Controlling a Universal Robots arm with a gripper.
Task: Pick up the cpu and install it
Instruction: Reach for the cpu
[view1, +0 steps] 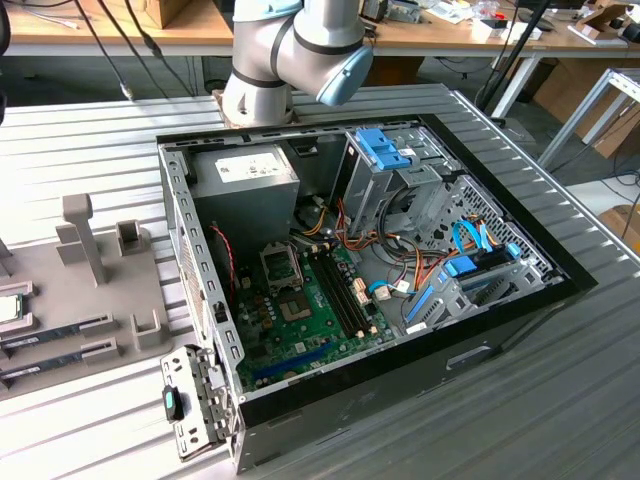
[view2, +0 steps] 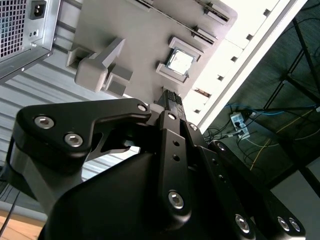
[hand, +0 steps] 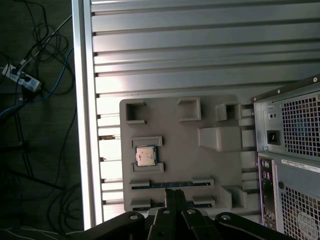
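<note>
A robot arm (view1: 300, 50) works at a slatted metal table (view1: 100, 140) that carries an open PC case (view1: 420, 385) and, at the exterior view's left, a grey tray (hand: 175, 145) of parts. In both wrist views the black gripper (hand: 174, 192) hangs above the tray with its fingers drawn together and nothing between them.

The cpu (hand: 145, 156) lies flat, silver top up, in a square nest near the tray edge that runs along the table's rim. It is untouched and well apart from the motherboard socket (view1: 279, 263) inside the case. A memory stick (hand: 170, 184) sits in a slot just beside that nest, between the cpu and the fingertips.

The hazards look plain enough. Fingers that come down this narrow would press on the chip's lid rather than straddle it. A descent slightly off the nest would likely catch the raised nest walls, or nudge the memory stick out of its slot. The chip is thin and smooth-topped, so a grip on its edges may be shallow, and it could tilt or drop on the way across the table.

The case adds risks of its own. Its metal wall and the loose orange and blue cables stand close to the socket, and a low approach could snag them. A cpu set down rotated or skewed would probably not seat and might damage the socket contacts. Whether the socket's frame is open cannot be told.
</note>
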